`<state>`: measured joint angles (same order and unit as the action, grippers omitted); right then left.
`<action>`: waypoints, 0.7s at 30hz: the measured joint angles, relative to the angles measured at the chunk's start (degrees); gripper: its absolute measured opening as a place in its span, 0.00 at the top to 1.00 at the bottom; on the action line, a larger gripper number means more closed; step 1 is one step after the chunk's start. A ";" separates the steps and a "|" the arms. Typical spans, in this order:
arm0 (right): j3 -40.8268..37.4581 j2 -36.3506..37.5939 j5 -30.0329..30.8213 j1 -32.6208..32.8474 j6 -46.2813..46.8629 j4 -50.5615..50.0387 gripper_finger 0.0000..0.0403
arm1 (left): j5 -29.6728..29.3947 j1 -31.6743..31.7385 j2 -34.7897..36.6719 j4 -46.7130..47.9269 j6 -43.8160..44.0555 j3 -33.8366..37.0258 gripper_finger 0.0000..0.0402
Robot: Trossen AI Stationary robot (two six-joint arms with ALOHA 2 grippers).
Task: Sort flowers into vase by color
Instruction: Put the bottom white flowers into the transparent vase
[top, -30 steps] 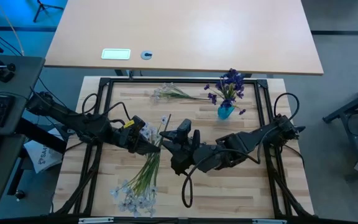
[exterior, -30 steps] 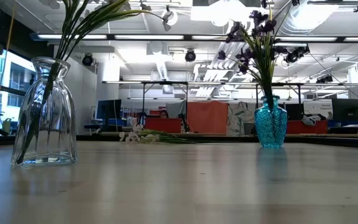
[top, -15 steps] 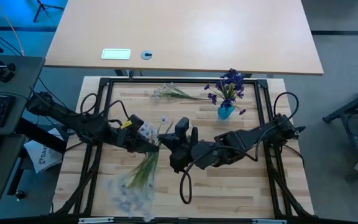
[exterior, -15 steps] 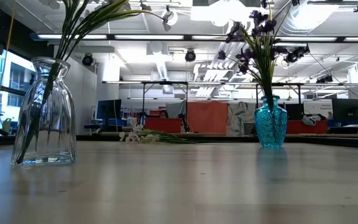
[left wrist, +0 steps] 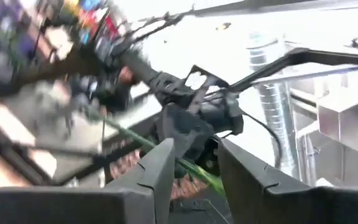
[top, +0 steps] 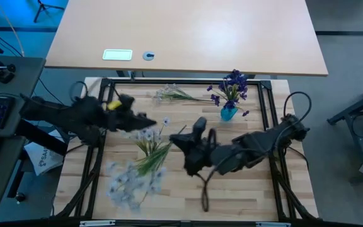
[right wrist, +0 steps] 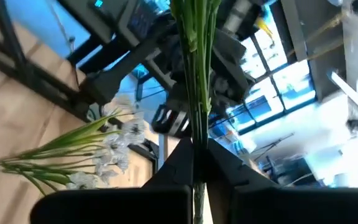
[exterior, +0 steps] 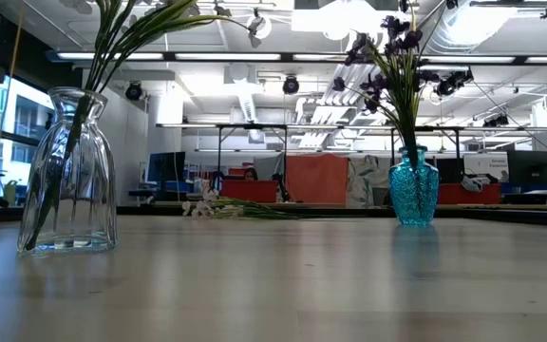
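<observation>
The table (top: 244,189) is spanned by both arms. A clear vase (exterior: 67,171) holding green stems and a blue vase (top: 229,113) holding purple blooms are seen standing on it, well apart. A white bunch (top: 137,167) is spread at the table's middle-left, and a loose pale sprig (top: 175,94) lies near the far edge. The right gripper (right wrist: 197,155) is closed on a cluster of green stems (right wrist: 194,74), held near the table's middle. The left gripper (left wrist: 194,165) is raised beside it with fingers parted around a stem, not clamped. The sprigs are judged light, springy and easily tangled; hold is best taken low on the stems, never the fragile blooms.
</observation>
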<state>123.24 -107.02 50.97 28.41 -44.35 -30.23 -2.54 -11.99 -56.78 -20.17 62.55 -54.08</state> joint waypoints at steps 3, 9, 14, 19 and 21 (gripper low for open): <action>0.02 3.15 -0.52 -0.01 8.37 -3.15 0.99 | 0.62 2.60 3.98 0.02 -6.69 0.00 0.71; 0.09 8.02 -15.04 -0.94 34.82 -16.27 0.99 | 0.14 2.90 11.29 7.97 -21.86 -0.04 0.71; -4.23 8.09 -26.22 -0.82 44.04 -18.47 0.99 | -4.78 -2.28 12.61 19.80 -28.21 -0.04 0.71; -16.37 8.41 -32.81 -0.05 51.32 -13.51 1.00 | -7.10 -8.58 10.47 19.31 -33.28 0.10 0.71; -22.63 9.38 -35.00 -0.03 54.37 -7.79 1.00 | -7.52 -10.52 10.52 14.74 -36.37 0.06 0.71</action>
<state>100.61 -97.64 15.97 28.38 10.02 -38.01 -10.06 -22.51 -46.26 -5.43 26.18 -54.02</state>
